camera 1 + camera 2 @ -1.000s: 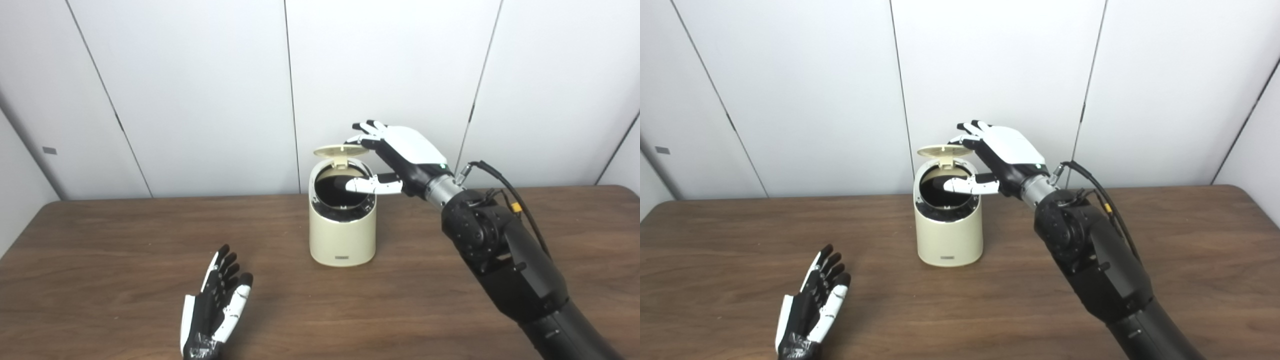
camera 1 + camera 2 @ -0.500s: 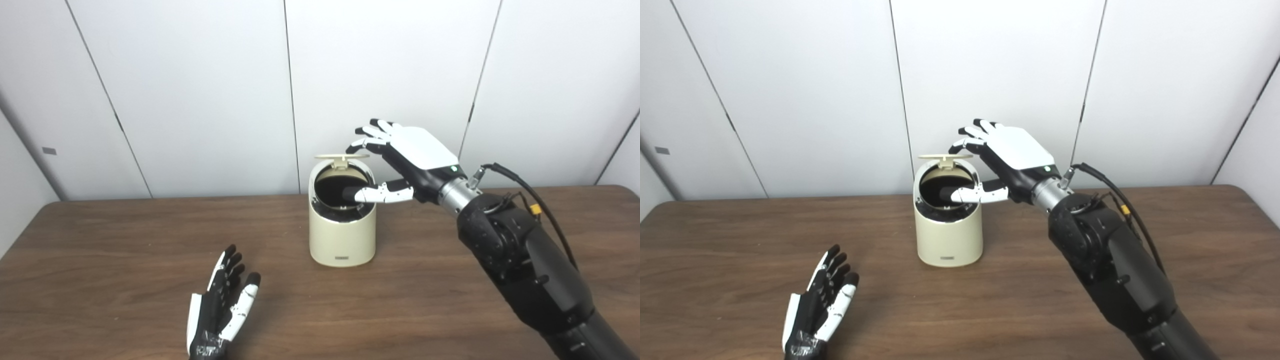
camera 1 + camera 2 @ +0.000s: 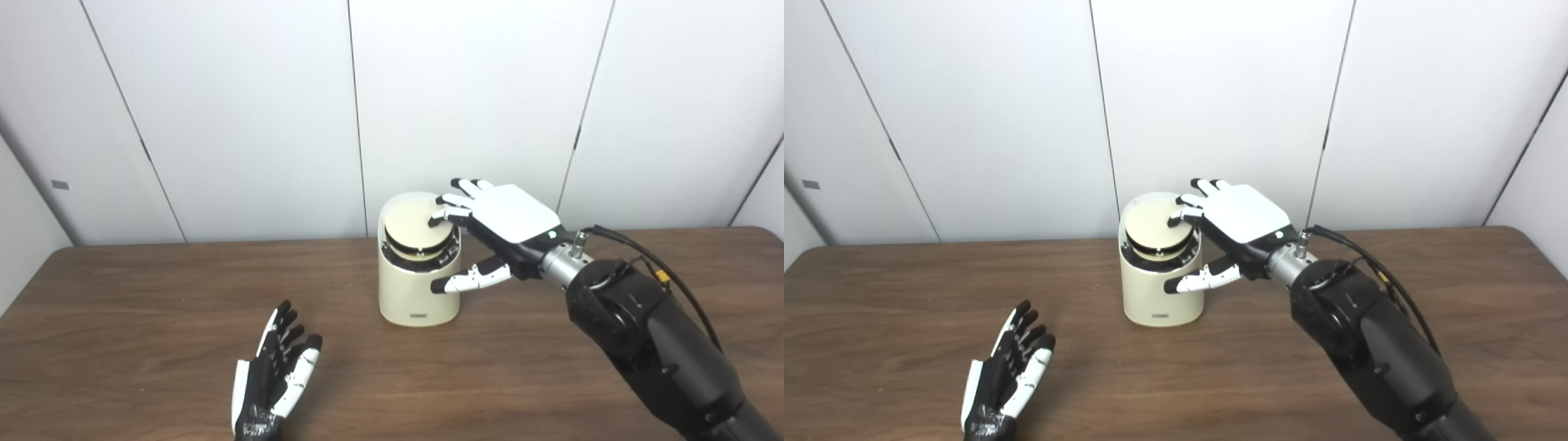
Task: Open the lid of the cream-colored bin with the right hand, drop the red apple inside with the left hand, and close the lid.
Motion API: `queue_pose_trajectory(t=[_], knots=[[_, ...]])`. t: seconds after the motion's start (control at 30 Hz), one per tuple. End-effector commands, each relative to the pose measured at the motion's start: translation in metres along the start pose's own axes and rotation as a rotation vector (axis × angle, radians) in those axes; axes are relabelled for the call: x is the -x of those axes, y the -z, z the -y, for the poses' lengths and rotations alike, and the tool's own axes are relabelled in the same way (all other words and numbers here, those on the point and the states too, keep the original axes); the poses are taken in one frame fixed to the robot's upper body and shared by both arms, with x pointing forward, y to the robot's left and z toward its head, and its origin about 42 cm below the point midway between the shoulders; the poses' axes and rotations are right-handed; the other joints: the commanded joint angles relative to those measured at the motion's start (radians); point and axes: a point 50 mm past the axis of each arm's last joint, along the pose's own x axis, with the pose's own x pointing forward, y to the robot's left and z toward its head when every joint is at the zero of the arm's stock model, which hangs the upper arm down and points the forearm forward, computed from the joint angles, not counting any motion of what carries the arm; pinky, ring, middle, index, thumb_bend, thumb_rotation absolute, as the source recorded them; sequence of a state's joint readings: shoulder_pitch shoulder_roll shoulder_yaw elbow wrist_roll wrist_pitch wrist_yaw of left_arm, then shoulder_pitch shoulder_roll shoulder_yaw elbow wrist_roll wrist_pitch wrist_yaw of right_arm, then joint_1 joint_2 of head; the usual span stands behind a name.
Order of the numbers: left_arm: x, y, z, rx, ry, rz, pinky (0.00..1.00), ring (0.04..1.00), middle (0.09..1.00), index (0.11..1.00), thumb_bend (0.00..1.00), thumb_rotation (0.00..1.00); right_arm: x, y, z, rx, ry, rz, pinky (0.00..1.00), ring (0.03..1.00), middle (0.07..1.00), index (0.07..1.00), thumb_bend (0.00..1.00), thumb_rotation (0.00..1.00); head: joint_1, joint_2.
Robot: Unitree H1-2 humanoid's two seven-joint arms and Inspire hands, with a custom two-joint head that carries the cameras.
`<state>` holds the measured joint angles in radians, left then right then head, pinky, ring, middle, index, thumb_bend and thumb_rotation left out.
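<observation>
Right robot hand [image 3: 502, 226] spread, fingertips on shut lid [image 3: 415, 223] of bin [image 3: 419, 288]; left robot hand [image 3: 272, 373] released, empty, above surface [image 3: 153, 306].

cream-colored cylindrical plastic bin [image 3: 419, 288] mid-table on the brown wooden table [image 3: 122, 294], its round lid [image 3: 416, 223] down on top, right hand [image 3: 496, 229] over the lid, left hand [image 3: 272, 383] near front left, well apart

The right hand [image 3: 499, 229] had a white back, black sides, and white fingers with black tips. A small green light glowed near its silver wrist [image 3: 558, 266]. Its arm [image 3: 649, 331] was fat and black, with black cables [image 3: 643, 260] and a little yellow plug. The left hand [image 3: 272, 383] was black and white too.
</observation>
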<state>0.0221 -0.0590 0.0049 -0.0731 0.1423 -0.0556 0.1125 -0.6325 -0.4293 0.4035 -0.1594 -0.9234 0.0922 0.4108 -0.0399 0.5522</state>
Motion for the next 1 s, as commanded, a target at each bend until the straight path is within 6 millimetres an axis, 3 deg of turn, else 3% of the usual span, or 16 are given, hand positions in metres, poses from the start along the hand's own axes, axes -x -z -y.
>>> queue_pose_trajectory(t=[0.0,0.33,0.53,0.77,0.97], knots=[[-0.002,-0.004,0.002,0.001,-0.002,0.027,0.83,0.880,0.936,0.978,0.59,0.58,-0.005,-0.005,0.008,0.013,0.023,0.021,1.00,1.000,0.924,0.784,0.58,0.75,-0.001,0.001],[-0.002,-0.006,0.005,-0.014,0.010,0.026,0.85,0.894,0.947,0.985,0.58,0.60,-0.008,-0.015,-0.010,0.035,-0.021,0.057,1.00,1.000,0.933,0.794,0.58,0.86,0.006,0.007],[-0.002,-0.008,0.006,0.008,0.021,0.022,0.88,0.919,0.965,0.999,0.58,0.60,-0.004,-0.018,-0.016,0.037,-0.032,0.056,1.00,1.000,0.936,0.785,0.58,0.81,0.012,0.013],[-0.002,-0.009,0.006,0.013,0.022,0.029,0.83,0.900,0.964,1.000,0.59,0.59,0.001,-0.018,-0.017,0.050,-0.033,0.054,1.00,1.000,0.939,0.779,0.56,0.81,0.017,0.021],[-0.002,-0.010,0.006,-0.002,0.023,0.034,0.81,0.894,0.961,1.000,0.59,0.60,0.002,-0.021,-0.019,0.063,-0.051,0.055,1.00,1.000,0.996,0.787,0.58,0.85,0.018,0.024]])
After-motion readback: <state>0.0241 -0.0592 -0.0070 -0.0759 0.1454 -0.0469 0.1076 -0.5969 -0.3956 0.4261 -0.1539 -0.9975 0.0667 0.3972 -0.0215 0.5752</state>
